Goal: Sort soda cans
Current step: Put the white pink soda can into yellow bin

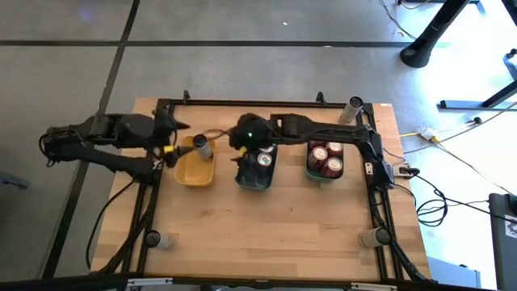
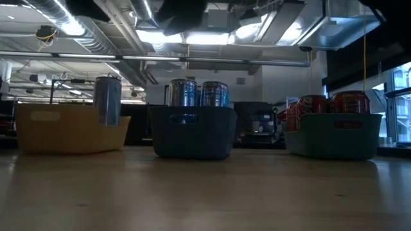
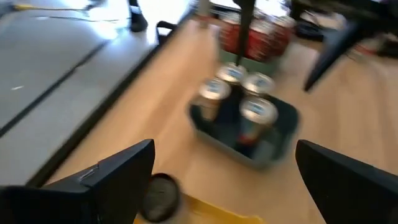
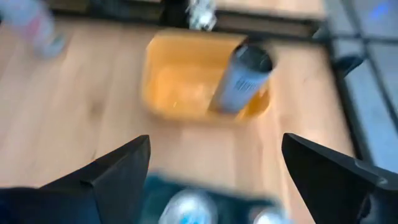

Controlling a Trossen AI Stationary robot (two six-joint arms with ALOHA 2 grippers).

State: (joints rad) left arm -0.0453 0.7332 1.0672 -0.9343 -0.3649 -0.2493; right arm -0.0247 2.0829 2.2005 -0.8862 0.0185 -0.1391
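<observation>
Table (image 1: 275, 226): pale wood planks with a matt grain, rectangular, framed by dark rails; the near half lies mostly bare, with a grey can by each side rail.

Yellow tray (image 1: 194, 168): smooth plastic, rounded rectangle, left of the three. One grey can (image 1: 201, 147) is at its far right corner, slim and cylindrical with a dull silver body; it looks upright in the low view (the right wrist view shows it tilted, so its footing is uncertain). No label can be read.

Dark blue tray (image 1: 257, 174): plastic, soft-cornered, middle of the row. Blue cans (image 2: 198, 94) with silver tops stand upright inside, close together; the left wrist view shows four tops. Print too blurred to read.

Teal tray (image 1: 325, 164): plastic, rightmost. Red cans (image 1: 325, 159) stand packed inside, four round tops showing from above; lettering not legible.

Stray can (image 1: 355, 107): silver-grey, at the far right corner of the table near the rail.

Left gripper (image 1: 168, 147): dark, blunt fingers spread wide apart, holding nothing, at the yellow tray's left edge.

Right gripper (image 1: 241, 153): fingers parted, empty, above the dark blue tray's far left side.

Narrow gaps of bare wood separate the trays.
</observation>
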